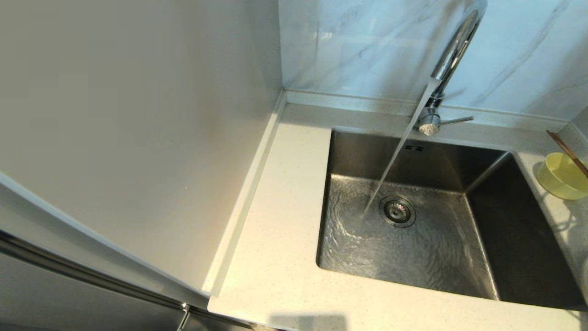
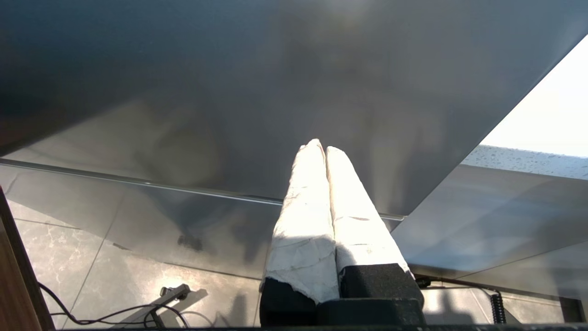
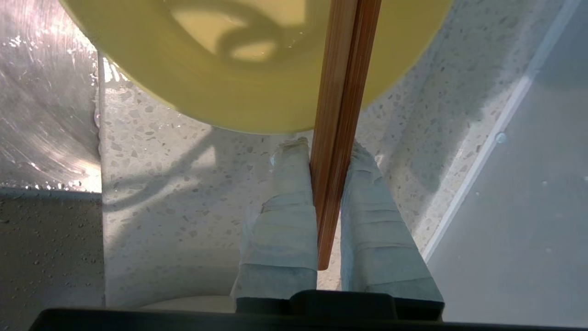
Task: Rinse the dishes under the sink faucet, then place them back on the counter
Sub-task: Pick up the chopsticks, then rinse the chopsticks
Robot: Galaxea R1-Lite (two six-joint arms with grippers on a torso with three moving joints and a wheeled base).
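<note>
Water runs from the chrome faucet (image 1: 452, 50) into the steel sink (image 1: 519, 230) beside the drain strainer (image 1: 398, 211). On the counter (image 1: 280, 207) right of the sink stands a pale-yellow bowl (image 1: 562, 177) with brown chopsticks (image 1: 567, 151) lying across its rim. In the right wrist view my right gripper (image 3: 328, 149) is shut on the near end of the chopsticks (image 3: 342, 115), just short of the bowl (image 3: 220, 87) and above the speckled counter (image 3: 174, 193). My left gripper (image 2: 320, 146) is shut on nothing, parked beside a grey cabinet panel. Neither gripper shows in the head view.
A tall grey panel (image 1: 138, 115) walls off the counter's left side. The marble wall (image 1: 358, 41) rises behind the faucet. A cream-white curved edge (image 3: 183, 303) shows beneath my right gripper's base. The sink's edge (image 3: 98, 138) lies close to the bowl.
</note>
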